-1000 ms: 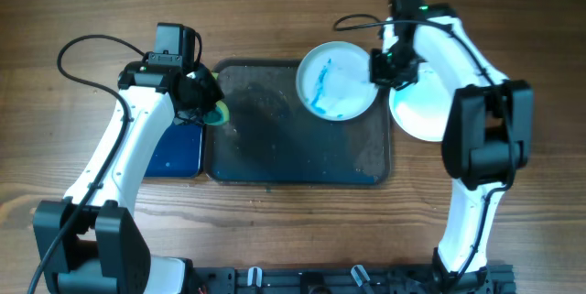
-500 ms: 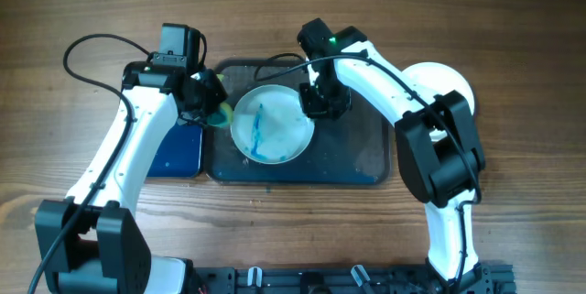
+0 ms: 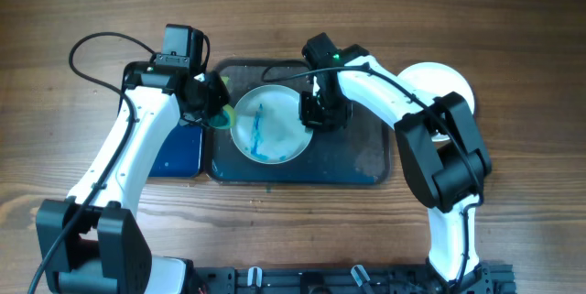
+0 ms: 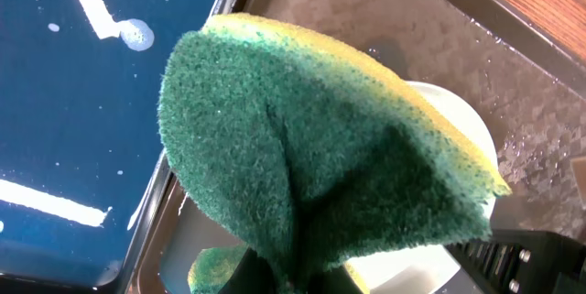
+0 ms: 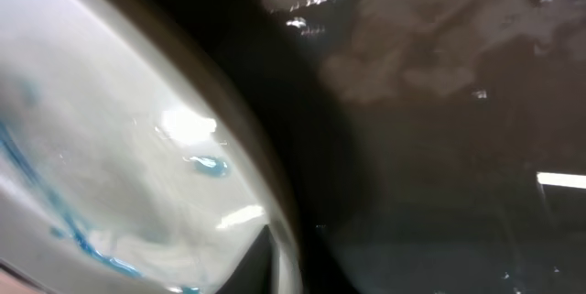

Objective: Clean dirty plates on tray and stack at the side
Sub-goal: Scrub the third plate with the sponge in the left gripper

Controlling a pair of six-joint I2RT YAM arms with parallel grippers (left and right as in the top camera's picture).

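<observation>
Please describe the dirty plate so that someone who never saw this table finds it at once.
Find the large dark tray in the middle of the table; the dirty plate lies on its left half, between the green sponge and the right gripper. Unlike the other white plate, off the tray to the right, it has blue smears.

plate (image 3: 265, 134), sponge (image 3: 218, 116) crowding tray (image 3: 366, 155) left, right half open

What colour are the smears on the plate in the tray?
Blue smears on the white plate, clearest in the overhead view.
</observation>
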